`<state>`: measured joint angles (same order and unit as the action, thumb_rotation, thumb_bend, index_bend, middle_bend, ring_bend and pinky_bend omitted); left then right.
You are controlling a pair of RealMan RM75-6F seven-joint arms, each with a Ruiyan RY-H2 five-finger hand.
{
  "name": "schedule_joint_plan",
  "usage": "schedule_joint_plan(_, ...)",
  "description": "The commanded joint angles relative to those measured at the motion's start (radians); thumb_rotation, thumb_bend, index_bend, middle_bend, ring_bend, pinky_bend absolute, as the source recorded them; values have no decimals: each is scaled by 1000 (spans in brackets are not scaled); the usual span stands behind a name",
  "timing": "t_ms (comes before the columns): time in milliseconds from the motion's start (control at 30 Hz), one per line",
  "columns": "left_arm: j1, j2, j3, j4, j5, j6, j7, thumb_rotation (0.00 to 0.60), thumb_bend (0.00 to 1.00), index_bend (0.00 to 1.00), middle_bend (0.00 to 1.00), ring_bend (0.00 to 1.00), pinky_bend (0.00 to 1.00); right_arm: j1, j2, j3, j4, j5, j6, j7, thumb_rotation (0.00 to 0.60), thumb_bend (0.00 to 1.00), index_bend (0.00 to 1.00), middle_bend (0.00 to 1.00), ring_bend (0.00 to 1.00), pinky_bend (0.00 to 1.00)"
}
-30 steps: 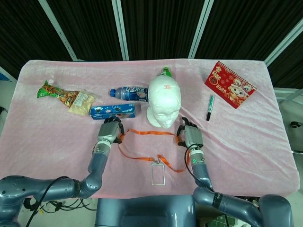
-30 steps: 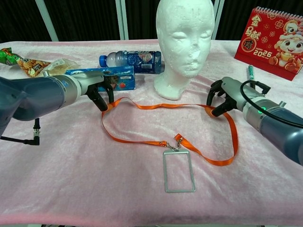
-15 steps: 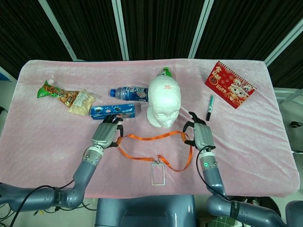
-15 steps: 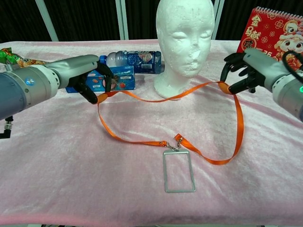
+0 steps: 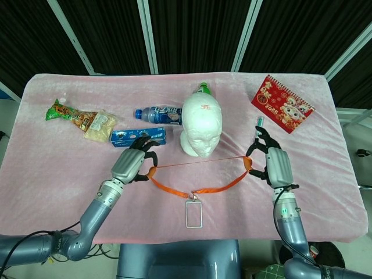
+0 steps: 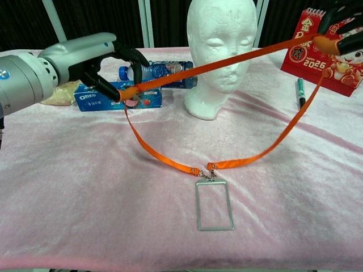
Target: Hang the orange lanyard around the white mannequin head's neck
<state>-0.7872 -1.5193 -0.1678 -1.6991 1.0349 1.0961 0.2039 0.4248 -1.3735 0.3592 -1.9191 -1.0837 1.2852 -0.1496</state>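
The orange lanyard [image 5: 174, 189] [image 6: 170, 161] is stretched into a wide loop above the pink cloth. Its clear badge holder [image 5: 193, 213] [image 6: 214, 205] still lies flat on the cloth. My left hand [image 5: 133, 163] [image 6: 93, 56] pinches the loop's left end. My right hand [image 5: 272, 164] [image 6: 337, 28] pinches the right end, raised near the top edge of the chest view. The upper strap runs taut across the front of the white mannequin head [image 5: 201, 124] [image 6: 222, 48], about level with its mouth. The head stands upright at the table's middle.
Behind my left hand lie a blue Oreo box [image 5: 139, 136] [image 6: 116, 97] and a water bottle [image 5: 158, 114] [image 6: 161, 71]. A green marker [image 5: 258, 127] [image 6: 300, 90] and a red 2026 calendar [image 5: 282, 103] [image 6: 327, 51] sit near my right hand. Snack bags [image 5: 78, 119] lie far left.
Both hands have risen and moved apart with the lanyard ends. The strap has gone from slack on the cloth to taut in front of the head's face.
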Motion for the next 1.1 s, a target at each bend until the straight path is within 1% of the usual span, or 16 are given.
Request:
schedule_joint_plan(33, 3, 26, -52, -32, 20, -13, -68, 600, 488, 606, 174, 0, 0, -3, 49, 22, -47, -7, 0, -5, 600, 453, 692, 113, 187, 180)
schedule_joint_plan(100, -3, 26, -85, -31, 38, -1, -90, 600, 488, 607, 175, 0, 0, 9, 74, 41, -69, 2, -11, -15, 600, 453, 692, 116, 187, 180)
schedule_joint_plan(267, -11, 10, -137, 2, 82, 48, -114, 600, 486, 609, 175, 0, 0, 47, 109, 88, -97, 29, -30, -44, 600, 453, 692, 119, 187, 180)
schedule_joint_plan(400, -17, 2, -175, 31, 73, 61, -136, 600, 486, 610, 175, 0, 0, 90, 125, 126, -100, 75, -49, -84, 600, 453, 692, 120, 188, 180)
schedule_joint_plan(500, -22, -5, -195, 63, 62, 65, -144, 600, 486, 611, 175, 0, 0, 119, 130, 149, -92, 113, -65, -105, 600, 453, 692, 120, 188, 180)
schedule_joint_plan(633, -30, -18, -232, 92, 19, 41, -194, 600, 485, 611, 174, 0, 0, 172, 131, 184, -67, 188, -97, -131, 600, 455, 692, 119, 188, 180)
schedule_joint_plan(867, -56, -53, -293, 156, 0, 27, -278, 600, 482, 609, 173, 0, 0, 266, 131, 231, 11, 301, -154, -162, 600, 458, 692, 119, 188, 180)
schedule_joint_plan(967, -63, -62, -306, 162, -18, -5, -325, 600, 476, 609, 173, 0, 0, 294, 135, 247, 50, 352, -171, -167, 600, 459, 693, 119, 188, 180)
schedule_joint_plan(1100, -71, -58, -311, 160, -33, -56, -367, 600, 468, 609, 172, 0, 0, 309, 152, 252, 86, 391, -187, -165, 600, 458, 696, 119, 188, 180)
